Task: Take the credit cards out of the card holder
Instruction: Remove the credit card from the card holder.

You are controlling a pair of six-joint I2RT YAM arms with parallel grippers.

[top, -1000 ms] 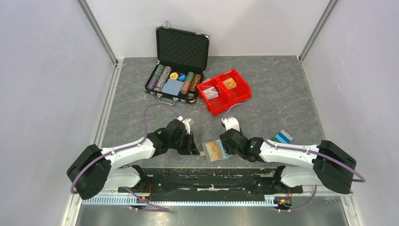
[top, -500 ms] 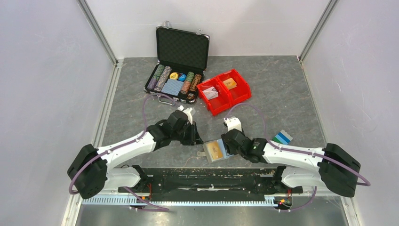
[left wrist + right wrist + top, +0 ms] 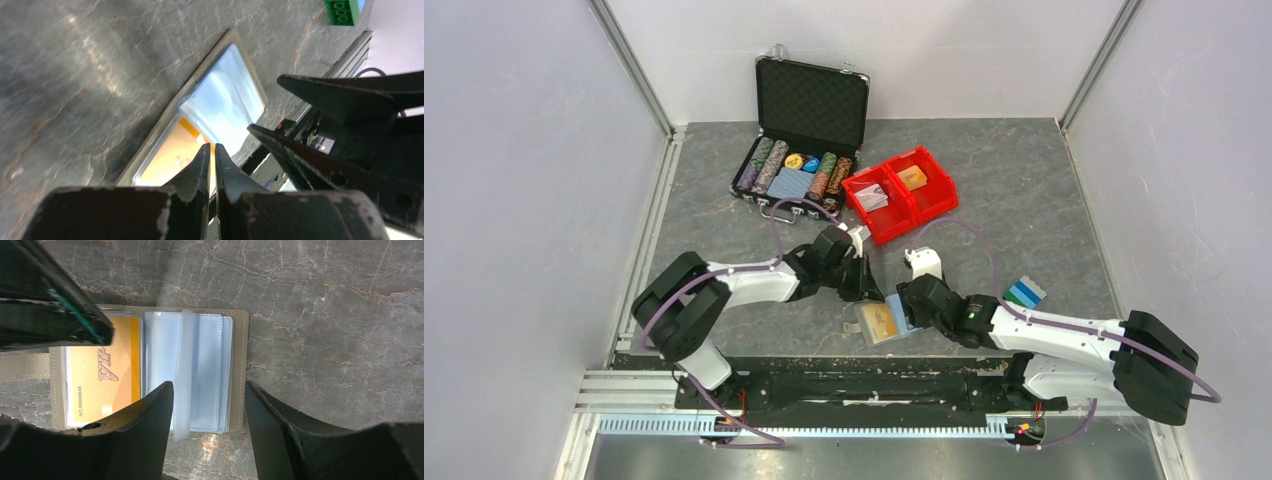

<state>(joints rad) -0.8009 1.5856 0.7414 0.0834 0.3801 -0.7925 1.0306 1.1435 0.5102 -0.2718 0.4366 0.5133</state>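
Holder: card holder (image 3: 241, 365) lies open near the table's front edge, between both grippers
Right gripper (image 3: 207, 385): jaws apart astride the clear sleeves, seemingly steadying the holder
Left gripper (image 3: 211, 150): jaws all but together at the orange card (image 3: 100, 385), moving above it while it is still in its pocket; no grip confirmed
Aside: blue and green toy bricks, well apart to the right
Beyond: poker-chip case (image 3: 799, 160) and red bins (image 3: 900, 194), no obstacle; the grippers crowd each other

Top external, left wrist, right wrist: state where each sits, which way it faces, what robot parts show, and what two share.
Top external: above and behind the bases, looking down on the table; both arms, left gripper, right gripper show.
Left wrist: on the left arm, looking down past its nearly closed fingers at the card holder.
Right wrist: on the right arm, straight down between its open fingers.
Shared: both wrist views show the card holder and orange card.
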